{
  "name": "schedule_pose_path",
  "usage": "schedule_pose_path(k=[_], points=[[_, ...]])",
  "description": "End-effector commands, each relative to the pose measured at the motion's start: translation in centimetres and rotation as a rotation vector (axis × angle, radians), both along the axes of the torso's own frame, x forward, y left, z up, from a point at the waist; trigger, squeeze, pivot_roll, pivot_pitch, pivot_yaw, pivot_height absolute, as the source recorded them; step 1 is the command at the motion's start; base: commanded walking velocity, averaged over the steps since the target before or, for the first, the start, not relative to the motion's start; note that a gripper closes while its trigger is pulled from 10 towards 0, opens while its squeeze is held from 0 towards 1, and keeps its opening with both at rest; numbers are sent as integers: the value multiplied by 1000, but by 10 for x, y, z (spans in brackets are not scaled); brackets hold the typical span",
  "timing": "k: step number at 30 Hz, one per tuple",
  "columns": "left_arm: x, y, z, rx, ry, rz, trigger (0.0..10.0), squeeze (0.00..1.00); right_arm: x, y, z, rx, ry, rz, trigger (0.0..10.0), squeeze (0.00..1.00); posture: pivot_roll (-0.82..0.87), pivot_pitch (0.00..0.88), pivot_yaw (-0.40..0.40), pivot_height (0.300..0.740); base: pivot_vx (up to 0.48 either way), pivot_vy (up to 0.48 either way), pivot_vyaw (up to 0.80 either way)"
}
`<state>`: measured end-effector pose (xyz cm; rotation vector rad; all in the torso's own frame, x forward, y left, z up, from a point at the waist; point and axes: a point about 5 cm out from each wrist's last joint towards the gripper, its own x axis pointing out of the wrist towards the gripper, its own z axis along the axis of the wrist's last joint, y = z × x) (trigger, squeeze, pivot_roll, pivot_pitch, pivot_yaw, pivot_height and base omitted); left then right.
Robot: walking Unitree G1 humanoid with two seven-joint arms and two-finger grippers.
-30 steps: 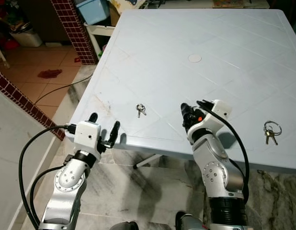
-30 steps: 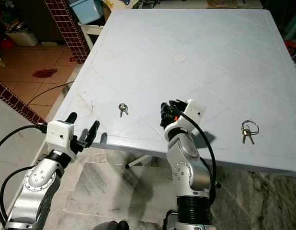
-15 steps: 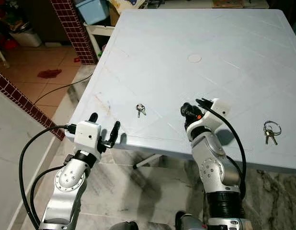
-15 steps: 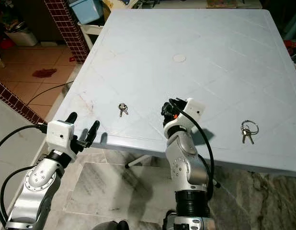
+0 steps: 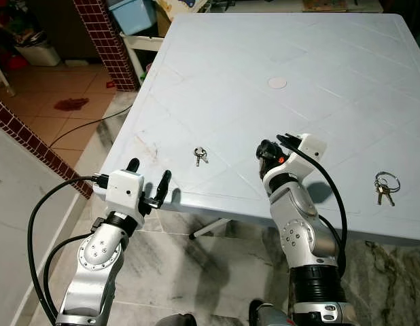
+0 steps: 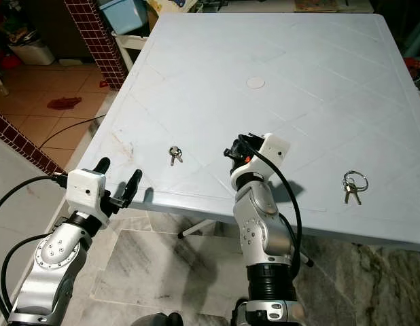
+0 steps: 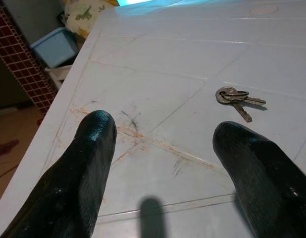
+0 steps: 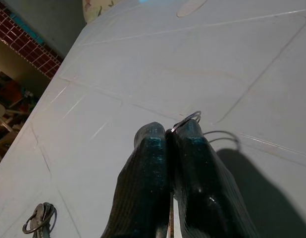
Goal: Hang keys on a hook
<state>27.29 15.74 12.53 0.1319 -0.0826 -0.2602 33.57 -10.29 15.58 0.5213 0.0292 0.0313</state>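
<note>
Your right gripper [image 5: 268, 148] is raised over the near part of the white counter [image 5: 319, 61], its two black fingers [image 8: 153, 163] pressed together on a thin wire key ring [image 8: 185, 120] whose loop pokes out past the fingertips. Your left gripper [image 5: 148, 178] hovers at the counter's near left edge with its fingers [image 7: 88, 148] spread wide and nothing between them. A small bunch of keys [image 5: 200, 155] lies flat on the counter just beyond the left gripper and to the left of the right gripper. A second bunch of keys on a ring [image 5: 385, 185] lies near the counter's front right edge, well apart from both grippers. Beyond the counter's far left corner stands a blue bin [image 5: 132, 13].
</note>
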Motion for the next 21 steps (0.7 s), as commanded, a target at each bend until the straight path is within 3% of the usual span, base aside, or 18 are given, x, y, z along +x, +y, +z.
schedule_pose_path(k=[1, 8, 16, 21], points=[[-1, 2, -5, 9, 28, -4, 10000, 0, 1, 13, -5, 32, 43, 21, 0, 0, 30, 183, 120, 740, 0, 0, 0], [1, 2, -5, -3, 34, 3, 10000, 0, 1, 18, -1, -65, 4, 68, 0, 0, 24, 179, 118, 740, 0, 0, 0], [2, -1, -7, -18, 42, 6, 10000, 0, -1, 17, -4, -84, 13, 75, 0, 0, 15, 174, 111, 740, 0, 0, 0], [6, 0, -8, -73, 73, 40, 10000, 0, -3, 28, 0, -302, -38, 218, 0, 0, 9, 169, 107, 740, 0, 0, 0]])
